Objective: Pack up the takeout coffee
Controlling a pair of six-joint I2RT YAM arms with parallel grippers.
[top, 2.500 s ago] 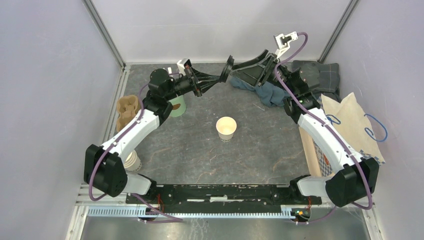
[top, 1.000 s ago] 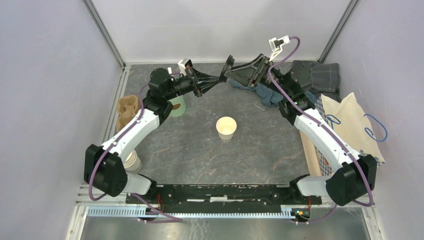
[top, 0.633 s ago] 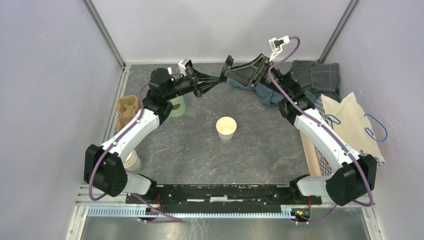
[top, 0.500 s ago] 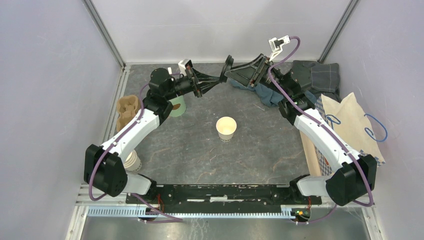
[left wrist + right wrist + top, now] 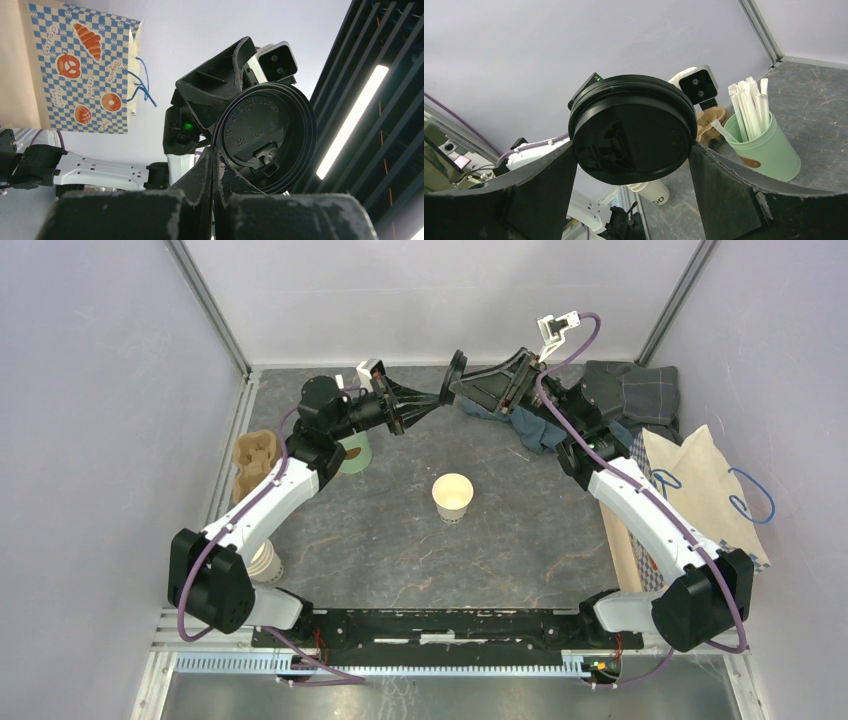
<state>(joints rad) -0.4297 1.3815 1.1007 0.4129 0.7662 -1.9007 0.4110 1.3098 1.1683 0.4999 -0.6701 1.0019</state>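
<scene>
Grey stone-patterned table [image 5: 380,550]. Paper bag [image 5: 700,485] lies at the 3 o'clock edge. Right gripper [image 5: 633,150] — jaws apart, one on either side of the black lid [image 5: 459,368]. Left gripper [image 5: 214,167] — jaws together, pinching that lid's rim edge-on, off the table. White paper cup [image 5: 453,496] stands upright and uncovered at table centre. The lid hangs at the cup's 12 o'clock, well apart.

The dark mottled table [image 5: 400,550] carries a lidless white paper cup [image 5: 453,496], upright, nearer the arm bases than the left gripper [image 5: 447,395]. A mint-green mug [image 5: 357,453] of white sticks stands left of that gripper, a cardboard cup carrier [image 5: 252,464] farther left. Dark cloths [image 5: 630,390] and a paper bag [image 5: 700,490] lie to its right.
</scene>
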